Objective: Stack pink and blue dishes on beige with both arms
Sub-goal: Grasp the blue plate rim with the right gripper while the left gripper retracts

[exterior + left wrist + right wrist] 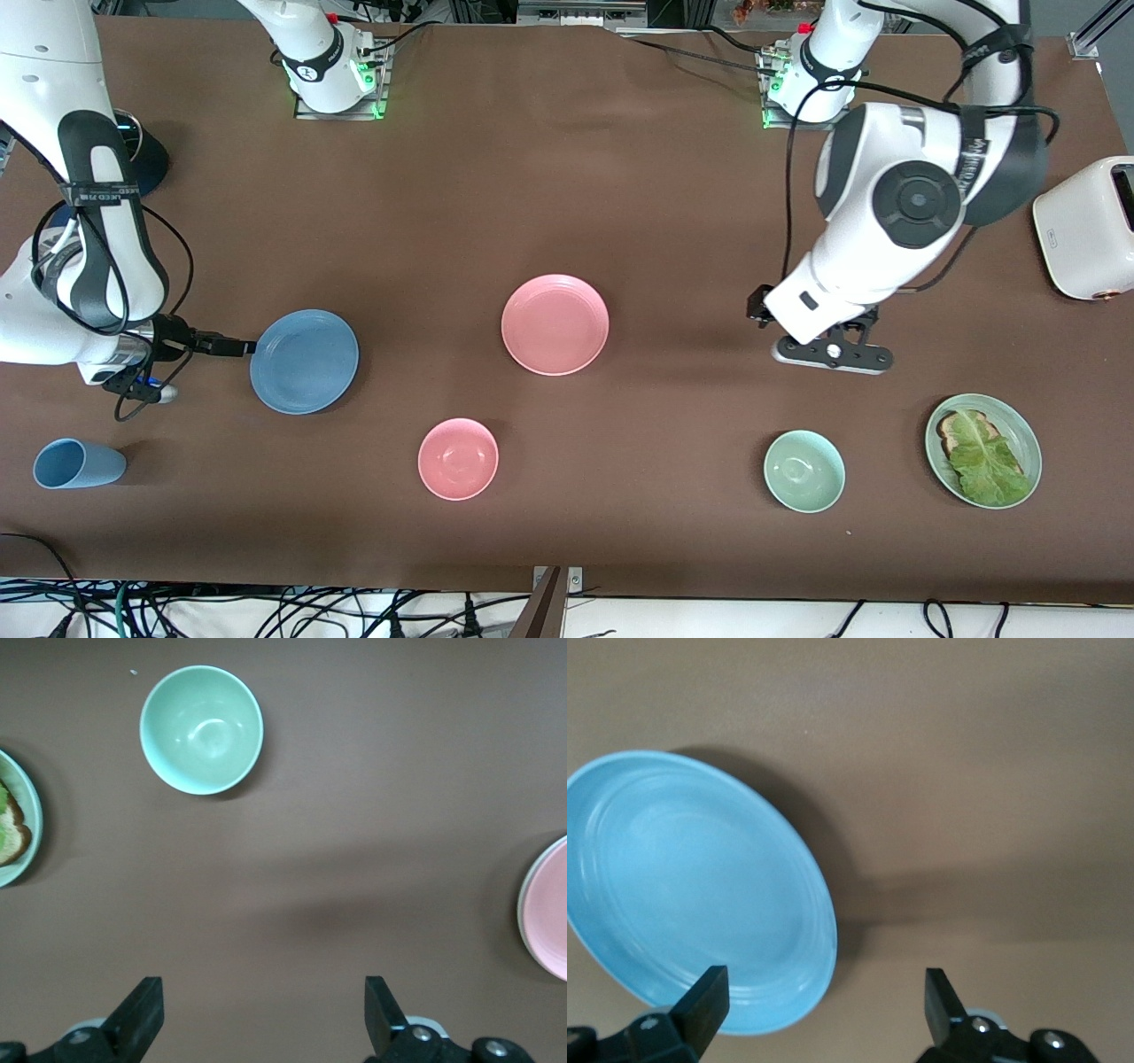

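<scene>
Two grippers, both spread: right gripper point(241, 347) level at the blue plate point(304, 361) rim, presumably for an edge grasp; left gripper point(833, 353) waits beside the pink plate point(555, 323), which covers a pale one.

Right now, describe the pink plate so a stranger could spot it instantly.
On the brown table, look near the middle, between the two arms. The pink plate lies there, flat and wide with a ringed rim. The pink bowl, nearer the front camera, is smaller and deeper.

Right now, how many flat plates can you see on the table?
3. The blue plate lies at the right arm's end, by the right gripper. The pink plate is mid-table. The green plate with toast sits at the left arm's end. No beige plate shows.
</scene>
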